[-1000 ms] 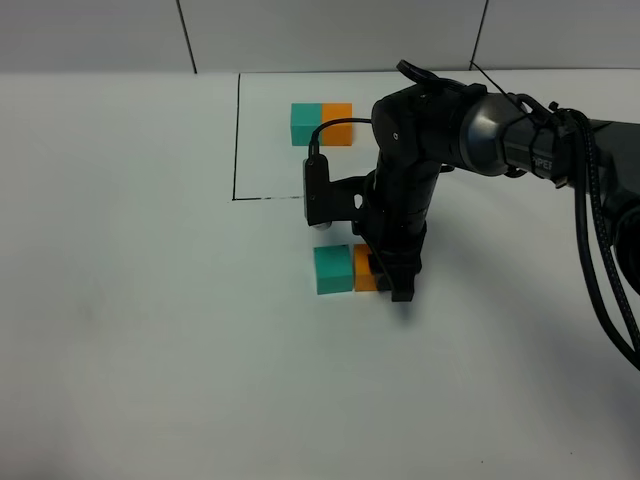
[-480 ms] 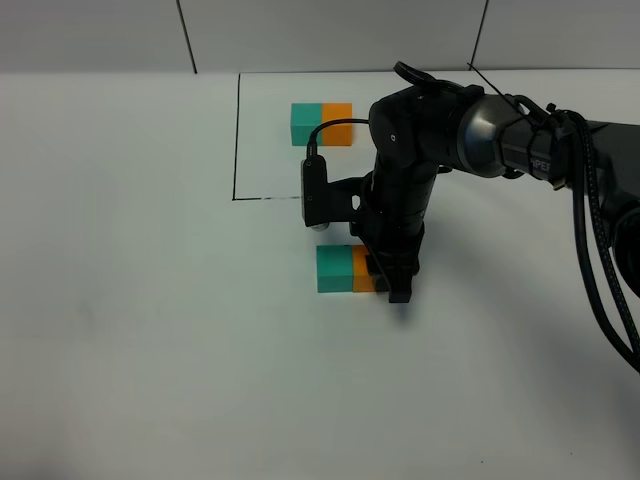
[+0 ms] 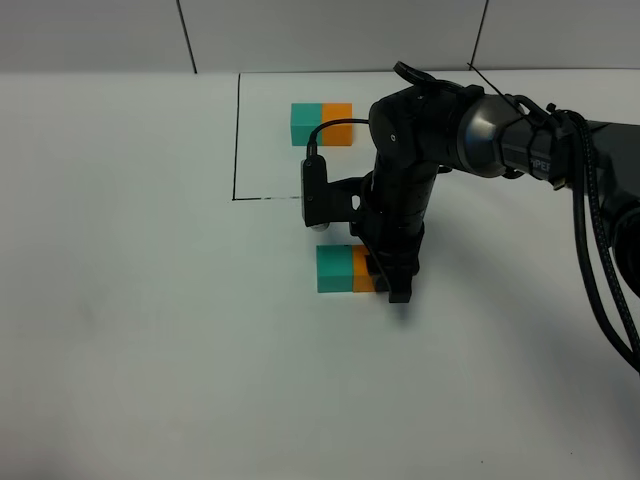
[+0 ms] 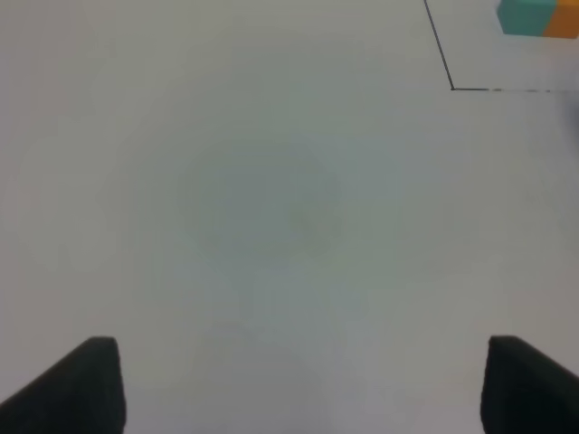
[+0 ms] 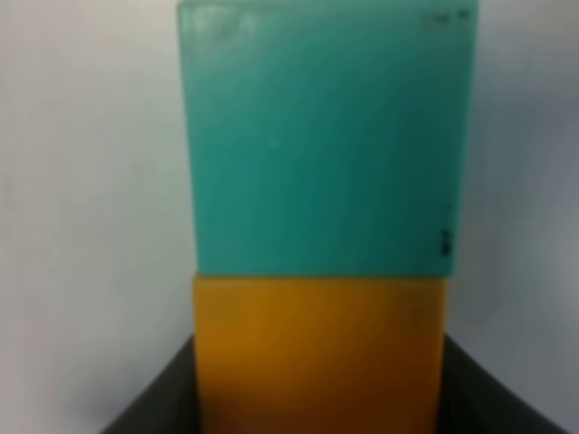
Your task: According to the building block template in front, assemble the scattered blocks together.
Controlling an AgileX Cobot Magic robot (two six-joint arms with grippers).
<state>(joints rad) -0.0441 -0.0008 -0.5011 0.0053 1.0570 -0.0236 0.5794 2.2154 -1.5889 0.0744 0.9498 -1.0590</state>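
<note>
The scattered teal cube (image 3: pixel 334 269) and orange cube (image 3: pixel 361 271) lie side by side and touching on the white table (image 3: pixel 150 300), teal on the left. My right gripper (image 3: pixel 386 282) comes down from above and is shut on the orange cube. The right wrist view shows the orange cube (image 5: pixel 317 353) between the dark fingers (image 5: pixel 158 402), flush against the teal cube (image 5: pixel 326 145). The building block template (image 3: pixel 321 124), teal left and orange right, sits at the back inside a black-lined area. My left gripper (image 4: pixel 289 389) is open and empty over bare table; the template (image 4: pixel 536 16) shows far off.
A black line (image 3: pixel 238 140) marks a rectangle on the table around the template. The right arm (image 3: pixel 480 130) and its cables (image 3: pixel 600 270) reach in from the right. A grey wall (image 3: pixel 320 35) runs along the back.
The orange cube in my right gripper has shifted left against the teal cube, which has straightened so the two sit flush. The left arm has not moved.
</note>
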